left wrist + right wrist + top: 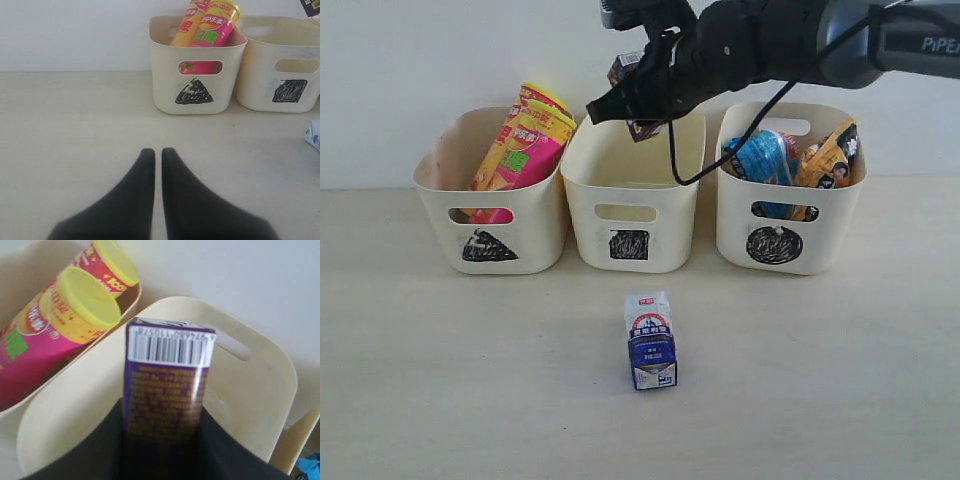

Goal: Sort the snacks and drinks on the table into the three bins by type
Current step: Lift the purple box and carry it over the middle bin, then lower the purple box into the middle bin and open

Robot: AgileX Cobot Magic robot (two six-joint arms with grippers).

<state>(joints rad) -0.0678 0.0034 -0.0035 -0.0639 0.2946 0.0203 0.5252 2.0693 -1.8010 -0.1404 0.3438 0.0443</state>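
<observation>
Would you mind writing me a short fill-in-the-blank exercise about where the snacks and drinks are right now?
1. The two chip canisters lean in the bin marked with a ____.
2. The right gripper holds the purple carton above the bin marked with a ____.
3. The white-and-blue carton lies on the table in front of the ____ bin.
4. Both crinkly bags sit in the bin marked with a ____.
Missing words: triangle; square; middle; circle.

The right arm [760,40] is black, partly wrapped in a crinkled dark cover [720,55], with white "PiPER" lettering [940,44] on one link and a thin black cable [696,182] looping below. The left end effector [158,151] has two matte black tapering fingers [135,195]
</observation>
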